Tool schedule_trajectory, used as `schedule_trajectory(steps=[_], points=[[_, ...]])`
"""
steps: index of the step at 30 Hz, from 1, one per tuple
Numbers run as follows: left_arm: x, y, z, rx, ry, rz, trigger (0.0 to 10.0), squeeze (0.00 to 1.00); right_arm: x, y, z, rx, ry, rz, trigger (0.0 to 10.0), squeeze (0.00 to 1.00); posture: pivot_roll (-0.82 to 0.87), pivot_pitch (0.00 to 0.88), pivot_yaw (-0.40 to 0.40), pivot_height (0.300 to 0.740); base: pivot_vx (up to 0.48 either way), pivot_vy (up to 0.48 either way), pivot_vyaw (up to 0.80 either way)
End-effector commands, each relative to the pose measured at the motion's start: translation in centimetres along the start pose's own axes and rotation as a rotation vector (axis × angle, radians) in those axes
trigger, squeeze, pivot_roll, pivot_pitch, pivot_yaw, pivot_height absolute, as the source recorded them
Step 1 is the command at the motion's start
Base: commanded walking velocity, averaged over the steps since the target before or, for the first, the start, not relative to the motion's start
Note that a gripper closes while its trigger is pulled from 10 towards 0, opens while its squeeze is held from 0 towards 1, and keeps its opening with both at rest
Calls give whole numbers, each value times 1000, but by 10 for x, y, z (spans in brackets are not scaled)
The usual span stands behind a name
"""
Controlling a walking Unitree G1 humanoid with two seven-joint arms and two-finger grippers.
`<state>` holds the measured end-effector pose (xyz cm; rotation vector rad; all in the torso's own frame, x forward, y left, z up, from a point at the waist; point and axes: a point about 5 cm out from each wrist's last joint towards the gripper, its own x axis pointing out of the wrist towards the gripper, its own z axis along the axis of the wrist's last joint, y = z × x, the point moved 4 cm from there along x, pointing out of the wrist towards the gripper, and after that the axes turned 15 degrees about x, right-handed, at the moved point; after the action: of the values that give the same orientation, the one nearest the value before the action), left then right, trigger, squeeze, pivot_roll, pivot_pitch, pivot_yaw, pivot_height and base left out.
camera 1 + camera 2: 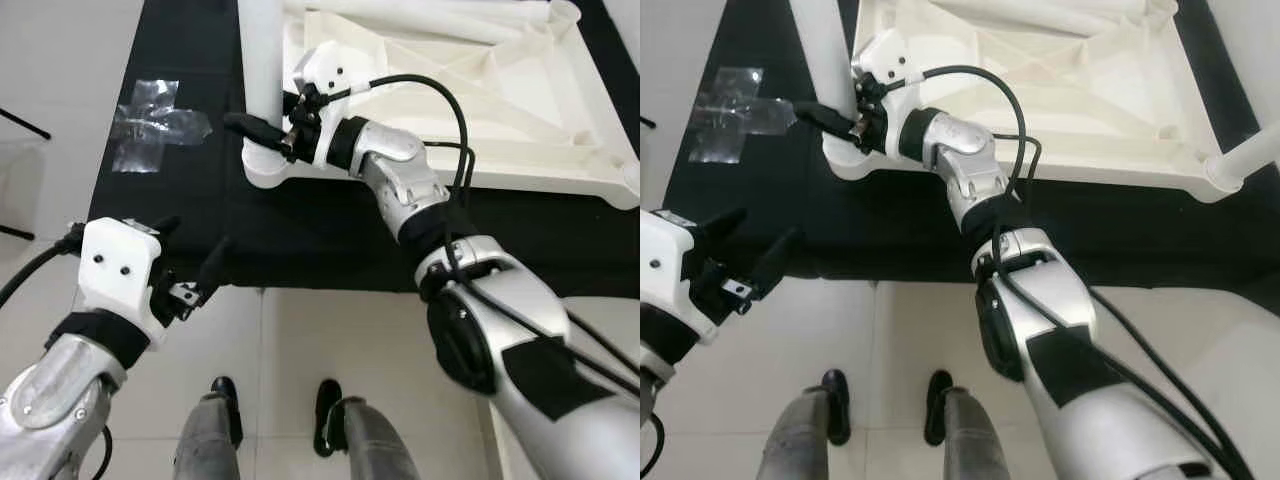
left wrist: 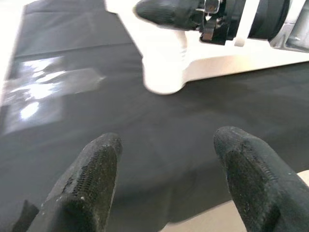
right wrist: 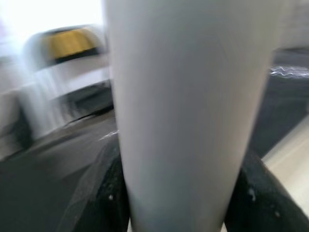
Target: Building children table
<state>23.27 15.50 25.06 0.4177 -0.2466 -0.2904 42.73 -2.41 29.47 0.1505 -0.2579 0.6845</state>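
Left eye view | right tool (image 1: 268, 140) clamps table leg (image 1: 262, 60) | left tool (image 1: 195, 258) agape, holding nothing

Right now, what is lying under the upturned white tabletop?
Under the tabletop lies a black mat spread over the pale floor tiles. Clear tape sits on the mat's bare part. What the tabletop itself covers cannot be seen.

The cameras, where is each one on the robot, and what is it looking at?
Left eye view: on the head, looking down at the upturned table top on the black mat; both arms and legs show.
Right eye view: beside it, same scene.
Left wrist view: on the left wrist, looking past the open left gripper across the mat.
Right wrist view: on the right wrist, with the right gripper around the white table leg.
All four share that leg.
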Motion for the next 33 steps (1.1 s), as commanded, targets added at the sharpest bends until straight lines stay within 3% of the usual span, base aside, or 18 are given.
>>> schedule_trajectory(steps=[1, 2, 3, 4, 8, 9, 10, 11, 12, 16, 17, 20, 21, 22, 23, 25, 28, 33], points=[[-3, -1, -5, -3, 22, 6, 10000, 0, -40, -60, -47, 29, 126, -399, 0, 0, 186, 413, -183, 740, 0, 0, 0], [-1, 0, -10, -9, 29, 12, 10000, 0, -76, -16, -98, 112, 246, -368, 0, 0, 177, 422, -150, 740, 0, 0, 0], [-1, 0, -10, -9, 29, 12, 10000, 0, -76, -16, -98, 112, 246, -368, 0, 0, 177, 422, -150, 740, 0, 0, 0], [0, 0, -12, -20, 28, 11, 10000, 0, -76, 0, -103, 145, 259, -319, 0, 0, 158, 389, -137, 740, 0, 0, 0], [0, -1, -13, -28, 26, 11, 10000, 0, -76, 7, -105, 161, 259, -297, 0, 0, 158, 389, -137, 740, 0, 0, 0], [7, -1, -13, -38, 8, 24, 10000, 0, -46, 11, -83, 150, 198, -248, 0, 0, 171, 356, -144, 740, 0, 0, 0], [7, -1, -13, -38, 8, 24, 10000, 0, -46, 11, -83, 150, 198, -248, 0, 0, 171, 356, -144, 740, 0, 0, 0], [10, 0, -11, -38, -3, 30, 10000, 0, -34, 14, -75, 141, 185, -219, 0, 0, 172, 354, -145, 740, 0, 0, 0], [11, 1, -11, -40, -8, 35, 10000, 0, -26, 17, -69, 137, 179, -186, 10000, 0, 173, 350, -146, 740, 0, 0, 0], [10, 2, -12, -41, -8, 41, 10000, 0, -24, 20, -64, 127, 186, -162, 10000, 0, 177, 350, -149, 740, 0, 0, 0], [9, 1, -13, -42, -4, 41, 10000, 0, -20, 23, -57, 141, 162, -110, 10000, 1000, 179, 351, -151, 740, 0, 0, 0], [8, 1, -14, -42, -2, 41, 10000, 0, -22, 27, -49, 150, 146, -92, 10000, 1000, 178, 353, -149, 740, 0, 0, 0], [7, -3, -16, -47, 4, 33, 10000, 0, -18, 36, -30, 164, 92, 45, 10000, 1000, 177, 354, -148, 740, 0, 0, 0], [7, -3, -16, -47, 4, 33, 10000, 0, -18, 36, -30, 164, 92, 45, 10000, 1000, 177, 354, -148, 740, 0, 0, 0], [7, -7, -17, -57, 5, 27, 10000, 0, -17, 42, -11, 148, 50, 169, 10000, 0, 179, 354, -150, 740, 0, 0, 0], [7, -7, -17, -57, 5, 27, 10000, 0, -17, 42, -11, 148, 50, 169, 10000, 0, 179, 354, -150, 740, 0, 0, 0], [7, -13, -14, -74, -6, 23, 10000, 0, -13, 50, 22, 92, 27, 472, 10000, 0, 191, 358, -166, 740, 0, 0, 0], [8, -19, -13, -81, -15, 17, 10000, 0, -12, 58, 25, 76, 64, 630, 10000, 0, 189, 347, -189, 740, 0, 0, 0]])
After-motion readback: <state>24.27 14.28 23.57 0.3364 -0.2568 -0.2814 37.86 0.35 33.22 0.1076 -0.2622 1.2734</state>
